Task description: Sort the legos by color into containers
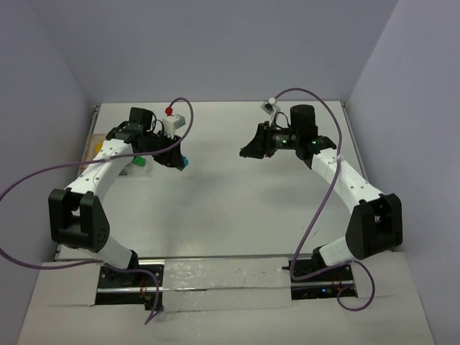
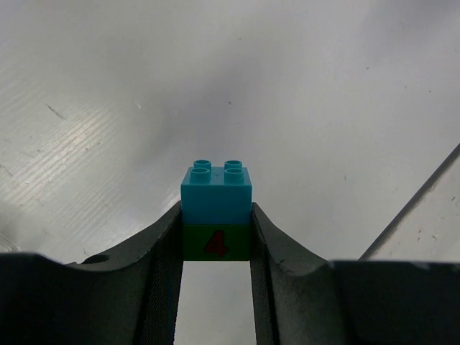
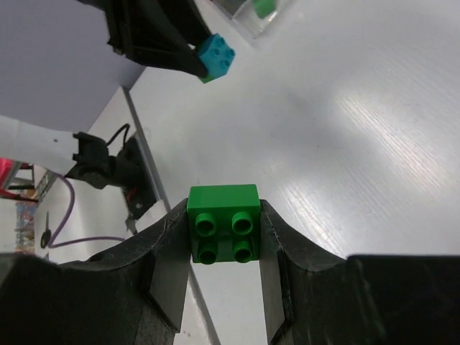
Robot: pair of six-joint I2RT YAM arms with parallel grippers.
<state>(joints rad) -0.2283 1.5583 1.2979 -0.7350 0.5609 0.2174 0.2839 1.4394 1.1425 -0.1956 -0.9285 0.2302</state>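
White tabletop (image 1: pixel 237 208) under both arms. Your left gripper (image 2: pixel 215 226) is clamped on a teal brick stuck atop a green one (image 2: pixel 215 205), and your right gripper (image 3: pixel 223 237) pinches a green square brick (image 3: pixel 223 215). Both are lifted, I'd guess for carrying. The clear plastic tray (image 3: pixel 248 21) holds a green piece, and the left gripper hangs between it and your right one.

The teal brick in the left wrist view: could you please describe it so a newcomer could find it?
Start at the left arm, on the white table's far left side. Its end effector holds a teal four-stud brick stacked on a green piece bearing a red 4; the right end effector holds a plain green brick.
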